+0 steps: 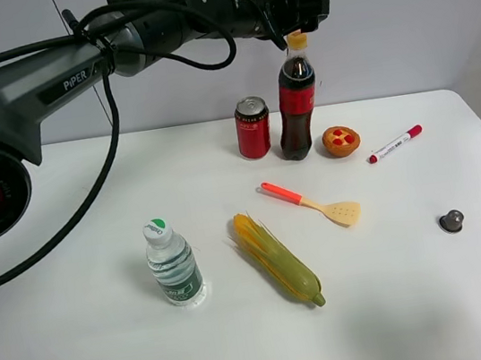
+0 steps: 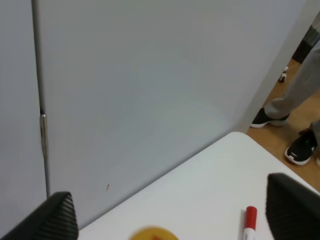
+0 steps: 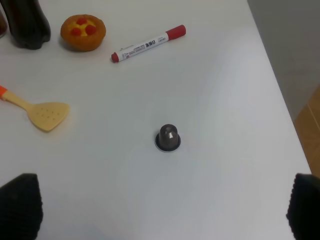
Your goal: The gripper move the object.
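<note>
The cola bottle (image 1: 300,108), tall with dark liquid, a red label and a yellow cap, stands upright at the back of the white table (image 1: 85,348). My left gripper (image 1: 302,15), on the black PIPER arm, hovers at the cap, just above it. In the left wrist view its two dark fingers (image 2: 50,217) stand wide apart, open and empty, with the tart (image 2: 152,233) low between them. My right gripper (image 3: 165,210) is open and empty above the table's right side. The bottle's base (image 3: 25,25) shows far from it.
A red can (image 1: 253,127) stands just left of the bottle, a small tart (image 1: 340,140) and a red-capped marker (image 1: 395,144) to its right. In front lie a spatula (image 1: 312,203), a corn cob (image 1: 277,259), a water bottle (image 1: 172,263) and a dark capsule (image 1: 451,221). A person's legs (image 2: 300,100) stand beyond the table.
</note>
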`<action>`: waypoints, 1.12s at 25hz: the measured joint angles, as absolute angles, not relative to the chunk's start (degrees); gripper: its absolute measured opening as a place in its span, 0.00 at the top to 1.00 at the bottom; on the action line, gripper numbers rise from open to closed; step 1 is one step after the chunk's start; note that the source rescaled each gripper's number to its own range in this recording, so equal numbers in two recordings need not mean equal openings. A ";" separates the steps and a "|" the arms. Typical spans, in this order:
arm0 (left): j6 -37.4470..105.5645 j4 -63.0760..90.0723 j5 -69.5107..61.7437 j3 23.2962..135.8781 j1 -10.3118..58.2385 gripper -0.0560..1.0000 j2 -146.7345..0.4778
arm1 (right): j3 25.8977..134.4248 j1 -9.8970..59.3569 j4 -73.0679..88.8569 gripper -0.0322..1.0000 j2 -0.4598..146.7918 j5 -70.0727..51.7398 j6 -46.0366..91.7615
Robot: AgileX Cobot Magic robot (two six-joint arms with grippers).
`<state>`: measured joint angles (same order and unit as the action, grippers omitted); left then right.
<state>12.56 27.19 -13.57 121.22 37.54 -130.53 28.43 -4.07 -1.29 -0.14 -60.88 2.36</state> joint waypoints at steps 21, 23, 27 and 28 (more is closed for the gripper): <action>12.56 23.06 -20.38 121.22 38.26 0.01 -119.70 | 28.43 -4.07 -1.29 0.00 -0.14 -60.88 2.36; 12.56 21.94 -21.65 121.22 38.33 0.01 -117.12 | 28.43 -4.07 -1.29 0.00 -0.14 -60.88 2.36; 11.47 18.81 -27.91 121.22 38.39 0.00 -110.34 | 28.43 -4.07 -1.29 0.00 -0.14 -60.88 2.36; 10.88 16.89 -29.80 121.22 38.46 0.00 -108.52 | 28.43 -4.07 -1.29 0.00 -0.14 -60.88 2.36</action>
<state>10.88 16.89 -29.80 121.22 38.46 -108.52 28.43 -4.07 -1.29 -0.14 -60.88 2.36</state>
